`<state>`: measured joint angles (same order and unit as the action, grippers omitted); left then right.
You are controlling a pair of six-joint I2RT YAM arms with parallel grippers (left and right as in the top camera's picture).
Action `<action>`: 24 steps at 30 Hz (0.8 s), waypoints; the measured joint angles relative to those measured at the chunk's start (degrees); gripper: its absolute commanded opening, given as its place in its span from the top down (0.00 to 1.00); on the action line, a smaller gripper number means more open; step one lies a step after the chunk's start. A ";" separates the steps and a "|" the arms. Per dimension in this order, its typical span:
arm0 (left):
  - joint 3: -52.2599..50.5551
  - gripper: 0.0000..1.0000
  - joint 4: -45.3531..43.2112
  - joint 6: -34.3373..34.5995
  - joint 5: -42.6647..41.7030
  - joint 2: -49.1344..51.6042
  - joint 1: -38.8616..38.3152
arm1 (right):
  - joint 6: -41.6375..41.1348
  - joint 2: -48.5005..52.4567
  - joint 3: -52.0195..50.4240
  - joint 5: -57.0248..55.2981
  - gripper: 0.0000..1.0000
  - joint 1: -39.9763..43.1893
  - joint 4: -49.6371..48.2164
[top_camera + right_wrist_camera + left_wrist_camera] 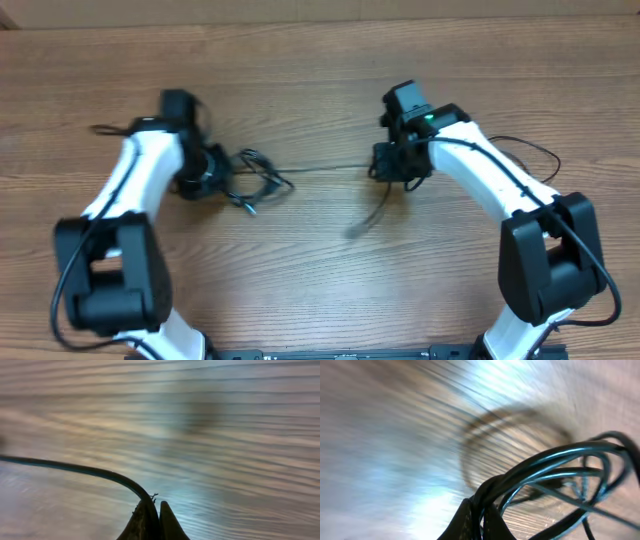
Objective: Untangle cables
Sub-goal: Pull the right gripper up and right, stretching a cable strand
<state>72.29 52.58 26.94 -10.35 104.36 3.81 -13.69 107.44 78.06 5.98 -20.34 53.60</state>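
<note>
The cables (pixel 257 180) hang as a small black tangle of loops above the wooden table, left of centre. My left gripper (pixel 222 180) is at the tangle's left side. In the left wrist view it (pixel 481 512) is shut on several strands, with glossy loops (pixel 570 467) fanning out to the right. One thin strand (pixel 330 170) stretches from the tangle to my right gripper (pixel 388 176). The right wrist view shows this gripper (pixel 156 507) shut on that single cable (pixel 75 467), which curves off to the left. A blurred loose end (pixel 368 218) hangs below the right gripper.
The wooden table (pixel 320 70) stretches to the back. Both white arms reach in from the front edge, with thicker black arm wires (pixel 530 150) looping at the right arm. The arms' bases (pixel 340 352) sit at the front edge.
</note>
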 measured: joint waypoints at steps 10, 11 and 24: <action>-0.33 0.96 4.07 2.71 -4.94 -1.81 16.74 | -0.24 0.00 0.00 1.44 0.96 7.17 -0.66; -0.57 0.96 4.11 2.47 -6.45 -1.81 18.29 | -0.22 0.00 0.00 1.88 0.96 7.23 -0.72; -2.84 0.90 1.44 -6.16 -12.85 -1.81 17.44 | -0.26 0.00 0.00 3.08 0.96 9.22 -3.50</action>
<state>69.45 54.02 20.78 -23.20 102.54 21.26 -13.96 107.44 78.06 9.06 -11.11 50.11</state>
